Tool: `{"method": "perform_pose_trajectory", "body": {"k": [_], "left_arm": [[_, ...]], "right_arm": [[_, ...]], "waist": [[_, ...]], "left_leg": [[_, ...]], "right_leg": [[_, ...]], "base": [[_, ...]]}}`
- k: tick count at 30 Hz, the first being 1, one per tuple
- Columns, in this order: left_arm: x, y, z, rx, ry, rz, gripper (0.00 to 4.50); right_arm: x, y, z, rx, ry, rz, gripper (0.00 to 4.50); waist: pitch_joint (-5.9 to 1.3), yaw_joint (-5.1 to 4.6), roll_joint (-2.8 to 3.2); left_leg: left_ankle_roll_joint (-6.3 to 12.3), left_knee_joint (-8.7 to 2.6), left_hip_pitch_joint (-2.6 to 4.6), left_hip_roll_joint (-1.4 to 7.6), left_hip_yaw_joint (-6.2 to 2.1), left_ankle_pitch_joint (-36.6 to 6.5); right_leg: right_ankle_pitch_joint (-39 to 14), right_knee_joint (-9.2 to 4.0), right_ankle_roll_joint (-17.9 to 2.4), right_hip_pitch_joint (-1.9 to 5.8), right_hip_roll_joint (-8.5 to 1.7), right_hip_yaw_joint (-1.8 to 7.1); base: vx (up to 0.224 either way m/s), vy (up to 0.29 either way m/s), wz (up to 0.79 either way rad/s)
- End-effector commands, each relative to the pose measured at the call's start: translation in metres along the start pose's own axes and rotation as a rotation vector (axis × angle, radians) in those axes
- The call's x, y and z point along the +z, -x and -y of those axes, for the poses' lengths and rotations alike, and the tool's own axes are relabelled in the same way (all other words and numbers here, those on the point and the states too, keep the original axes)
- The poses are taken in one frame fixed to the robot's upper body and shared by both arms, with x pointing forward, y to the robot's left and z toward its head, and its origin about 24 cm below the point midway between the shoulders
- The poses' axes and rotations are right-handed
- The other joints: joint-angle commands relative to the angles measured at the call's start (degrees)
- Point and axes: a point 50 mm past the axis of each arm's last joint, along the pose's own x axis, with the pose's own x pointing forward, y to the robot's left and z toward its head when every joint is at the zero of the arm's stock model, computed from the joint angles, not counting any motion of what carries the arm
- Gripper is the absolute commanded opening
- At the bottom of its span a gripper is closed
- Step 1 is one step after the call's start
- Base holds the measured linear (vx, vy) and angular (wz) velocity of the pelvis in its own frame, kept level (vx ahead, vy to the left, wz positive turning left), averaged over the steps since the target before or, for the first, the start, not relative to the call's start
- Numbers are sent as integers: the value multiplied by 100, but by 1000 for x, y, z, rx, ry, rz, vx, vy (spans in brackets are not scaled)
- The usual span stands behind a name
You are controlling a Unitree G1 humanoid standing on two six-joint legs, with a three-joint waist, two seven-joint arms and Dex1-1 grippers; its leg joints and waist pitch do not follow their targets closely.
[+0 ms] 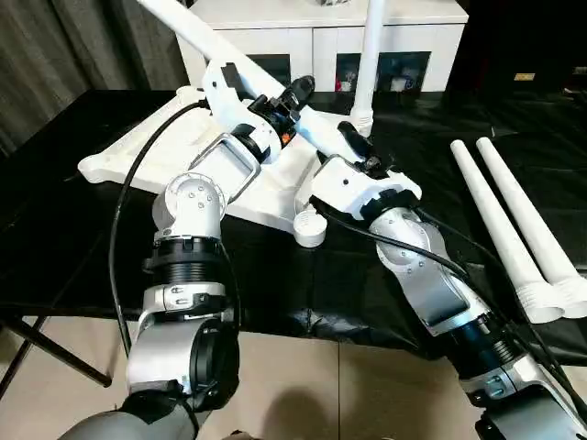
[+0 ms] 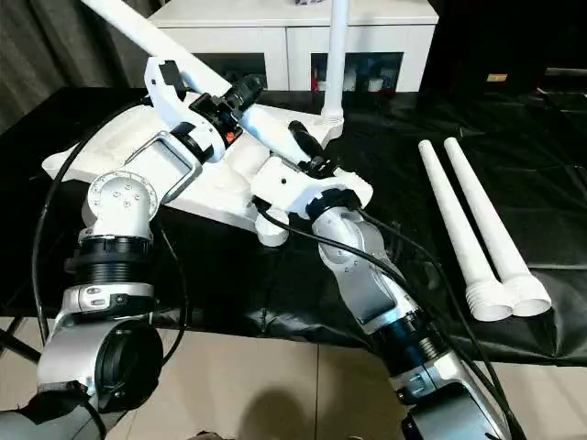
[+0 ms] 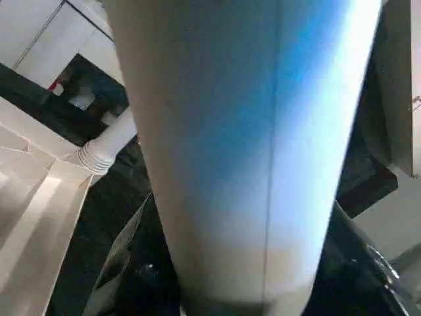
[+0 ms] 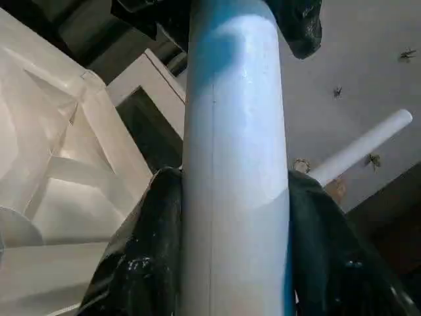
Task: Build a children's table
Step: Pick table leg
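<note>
The white tabletop (image 1: 147,151) lies ribbed side up on the black-covered table, with a round corner socket (image 1: 310,229) at its near edge. One white leg (image 1: 369,55) stands upright in the far corner socket. A second leg (image 1: 197,32) slants across the tabletop from the upper left down toward the near side. My left gripper (image 1: 295,92) is shut on its middle, and my right gripper (image 1: 353,142) is shut on it lower down. In the wrist views this held leg (image 3: 230,131) (image 4: 233,131) fills the space between black fingers (image 4: 131,263).
Two loose white legs (image 1: 514,229) lie side by side on the black cover at the right, ribbed ends toward the table's front edge. A white cabinet with glass doors (image 1: 321,37) stands behind the table. Dark curtains hang at the left, and tiled floor shows below.
</note>
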Motion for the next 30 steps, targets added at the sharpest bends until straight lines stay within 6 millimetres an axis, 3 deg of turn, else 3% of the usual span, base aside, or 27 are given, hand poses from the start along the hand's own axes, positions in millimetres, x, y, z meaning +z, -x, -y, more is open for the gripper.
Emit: {"method": "perform_pose_trajectory", "body": {"k": [1, 5, 7, 8, 15, 19, 22, 23, 26, 27, 30], "left_arm": [[6, -2, 5, -2, -13, 9, 185], [7, -2, 5, -2, -12, 17, 181], [10, -1, 4, -2, -15, 28, 180], [11, 0, 3, -2, -18, 31, 180], [20, 4, -2, -61, -158, 24, 175], [22, 7, 0, -134, -227, -19, 175], [25, 10, -1, -174, -276, -43, 175], [26, 10, -1, -193, -298, -58, 175], [30, 13, 6, -315, -371, -101, 175], [30, 15, 14, -412, -399, -135, 175], [28, 19, 24, -525, -412, -176, 175]], "right_arm": [[8, -5, 3, -9, 32, 27, 175], [9, -6, 2, -2, 36, 31, 175], [11, -7, 2, -2, -15, 47, 245], [12, -7, 2, -4, -32, 52, 245], [7, -4, 11, 59, -303, 76, 291], [3, -3, 14, 132, -493, 87, 297], [-2, -1, 16, 214, -632, 80, 297], [-3, 1, 17, 273, -707, 92, 325], [-3, 8, 18, 444, -891, 120, 336], [-4, 12, 18, 541, -946, 132, 362], [-8, 15, 18, 624, -979, 119, 381]], "waist": [[-497, 13, -61], [-498, 13, -64], [-498, 12, -57], [-497, 11, -55], [-491, 4, -28], [-491, 9, 13], [-495, 5, 34], [-495, 1, 34], [-494, 5, 40], [-498, 9, 41], [-501, 41, 54]], "left_leg": [[493, -320, 110, 8, -14, -718], [490, -318, 110, 5, -13, -717], [507, -321, 112, 9, -14, -732], [511, -322, 110, 11, -16, -747], [562, -344, 133, 15, -15, -907], [538, -354, 143, 49, -28, -904], [512, -363, 157, 59, -38, -985], [492, -363, 157, 57, -36, -972], [497, -369, 165, 59, -40, -977], [503, -370, 163, 60, -42, -941], [440, -368, 167, 85, -34, -904]], "right_leg": [[32, -338, -1463, 420, -121, 90], [19, -339, -1453, 420, -118, 90], [13, -337, -1460, 416, -123, 90], [-1, -338, -1459, 416, -124, 90], [-28, -355, -1461, 419, -123, 88], [180, -318, -1614, 418, -130, 86], [221, -305, -1685, 443, -144, 85], [234, -308, -1697, 445, -145, 85], [182, -310, -1718, 470, -154, 88], [213, -302, -1735, 477, -154, 88], [231, -291, -1808, 459, -167, 83]], "base": [[0, 0, 0], [0, 0, 0], [0, 0, 0], [0, 0, 0], [0, 0, 0], [0, 0, 0], [0, 0, 0], [0, 0, 0], [0, 0, 0], [0, 0, 0], [0, 0, 0]]}}
